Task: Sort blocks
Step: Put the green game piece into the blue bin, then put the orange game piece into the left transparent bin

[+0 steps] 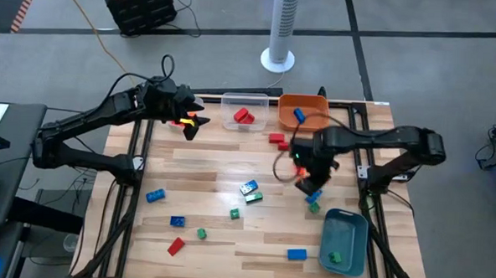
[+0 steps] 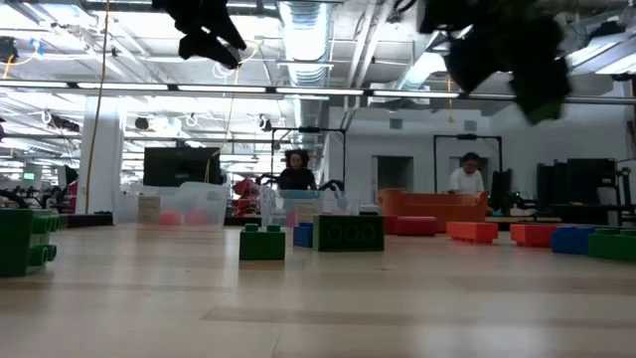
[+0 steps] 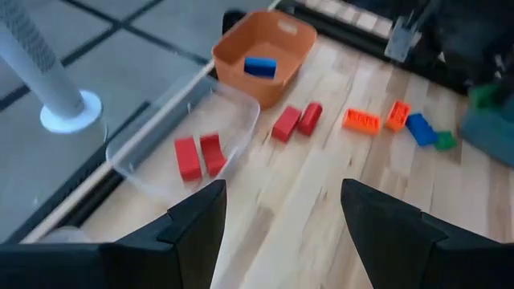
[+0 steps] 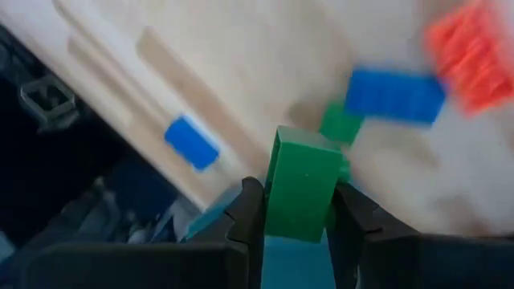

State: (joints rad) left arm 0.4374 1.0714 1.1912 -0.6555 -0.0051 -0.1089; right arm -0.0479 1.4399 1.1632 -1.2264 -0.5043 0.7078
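The right gripper (image 4: 293, 210) hung above the right middle of the wooden worktop (image 1: 230, 167), its fingers clenched on the flat sides of a small green studded plastic brick (image 4: 301, 193), held upright and lifted clear of the boards. Seen from above, that gripper (image 1: 307, 177) was near a blue brick (image 1: 313, 195) and another green one (image 1: 315, 207), with the blue-grey plastic bin (image 1: 353, 232) just beyond, at the worktop's right front corner.

The brick looked light, rigid and smooth-sided, so it would likely slip or twist if pinched on a corner; the grip across two opposite flat faces seemed the sound place to hold it. It should take a drop into a bin without harm.

The left gripper (image 3: 281, 221) waited over the far left of the worktop, fingers partly open and holding nothing, with the clear plastic bin (image 3: 241, 120) holding two red bricks (image 3: 199, 155) ahead of it and the orange plastic bin (image 3: 233, 56) with a blue brick beyond.

Other bricks lay scattered across the middle and near side of the worktop, some close together in pairs and others apart, leaving open room between them. The blue-grey bin stood close to the worktop's right edge, so a carry towards it would need to stay high enough to clear its rim.
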